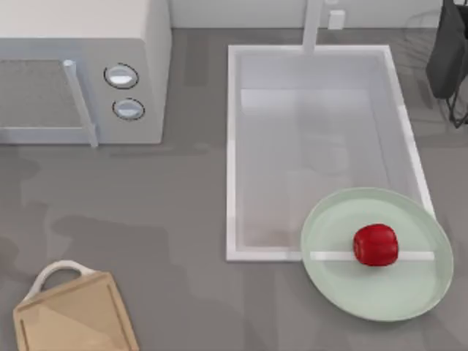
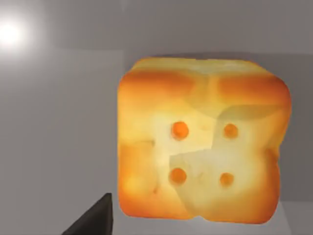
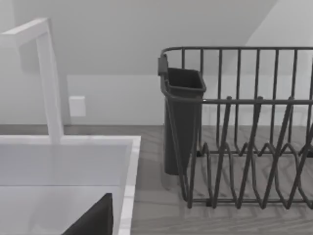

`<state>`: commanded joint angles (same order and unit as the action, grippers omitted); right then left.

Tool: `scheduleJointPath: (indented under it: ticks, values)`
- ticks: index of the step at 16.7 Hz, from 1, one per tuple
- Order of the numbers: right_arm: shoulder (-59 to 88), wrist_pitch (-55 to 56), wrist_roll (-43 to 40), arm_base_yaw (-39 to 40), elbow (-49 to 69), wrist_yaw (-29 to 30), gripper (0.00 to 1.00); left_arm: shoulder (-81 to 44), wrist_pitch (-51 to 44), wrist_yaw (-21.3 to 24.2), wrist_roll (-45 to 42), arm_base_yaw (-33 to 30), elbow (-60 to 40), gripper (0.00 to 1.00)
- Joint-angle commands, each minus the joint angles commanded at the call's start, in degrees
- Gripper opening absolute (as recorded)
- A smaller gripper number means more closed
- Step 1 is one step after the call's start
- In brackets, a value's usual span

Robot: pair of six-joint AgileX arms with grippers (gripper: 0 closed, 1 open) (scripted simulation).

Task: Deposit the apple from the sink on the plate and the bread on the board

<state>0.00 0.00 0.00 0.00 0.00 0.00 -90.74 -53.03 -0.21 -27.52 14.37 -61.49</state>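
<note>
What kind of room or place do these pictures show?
Most likely a kitchen counter, in a rendered scene. A white sink with a faucet is set into the grey top, a microwave stands beside it, and a dark dish rack sits near the sink.

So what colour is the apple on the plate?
Glossy red; the apple sits on the pale mint-green plate, seen best in the top view.

Kitchen: sink [image 1: 232,146], microwave [image 1: 80,69], dish rack [image 3: 244,127].
</note>
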Motion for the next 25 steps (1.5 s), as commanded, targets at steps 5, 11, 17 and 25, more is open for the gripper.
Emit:
scheduleJointPath:
  ticks: [5, 11, 17, 25]
  values:
    - [0.0, 0.0, 0.0, 0.0, 0.0, 0.0, 1.0, -10.2, -5.7, 0.2, -3.2, 1.9, -8.4, 1.0]
    - [0.0, 0.0, 0.0, 0.0, 0.0, 0.0, 1.0, -10.6, -5.6, 0.2, -3.3, 1.7, -8.5, 1.0]
    - [0.0, 0.0, 0.0, 0.0, 0.0, 0.0, 1.0, -15.2, 5.5, 0.2, -3.5, 2.0, -2.4, 1.0]
    - [0.0, 0.0, 0.0, 0.0, 0.0, 0.0, 1.0, -17.2, 9.7, 0.2, -3.6, 2.1, 0.3, 0.92]
